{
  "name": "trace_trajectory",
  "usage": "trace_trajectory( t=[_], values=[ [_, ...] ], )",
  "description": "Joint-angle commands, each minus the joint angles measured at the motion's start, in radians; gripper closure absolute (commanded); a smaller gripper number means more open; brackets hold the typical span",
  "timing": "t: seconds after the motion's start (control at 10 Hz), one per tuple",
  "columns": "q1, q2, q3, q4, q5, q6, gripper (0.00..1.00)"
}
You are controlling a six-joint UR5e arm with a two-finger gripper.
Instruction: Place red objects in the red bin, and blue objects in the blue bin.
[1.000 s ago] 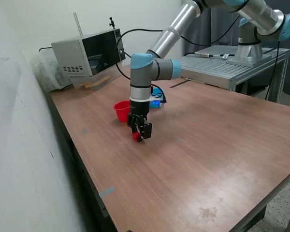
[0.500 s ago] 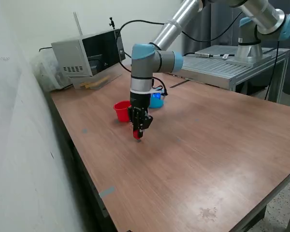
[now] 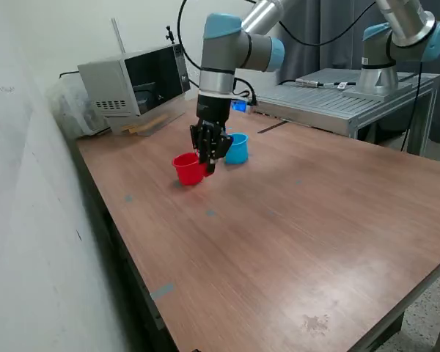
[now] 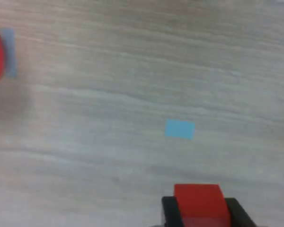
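Gripper (image 3: 210,163) clamps a red cube (image 4: 199,202) between both fingers, held above the table just beside the red cup (image 3: 187,168); blue cup (image 3: 236,147) stands close by. Centre over the red cup's mouth before opening, and release low to avoid bounce-out.

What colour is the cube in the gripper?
Red; the cube shows best in the wrist view.
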Motion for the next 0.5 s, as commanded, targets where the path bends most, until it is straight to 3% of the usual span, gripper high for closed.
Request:
trace_trajectory(
  t=[0.0, 0.4],
  values=[
    [0.000, -0.146, 0.061, 0.058, -0.002, -0.025, 1.00],
    [-0.012, -0.354, 0.099, 0.196, -0.011, -0.054, 1.00]
  ],
)
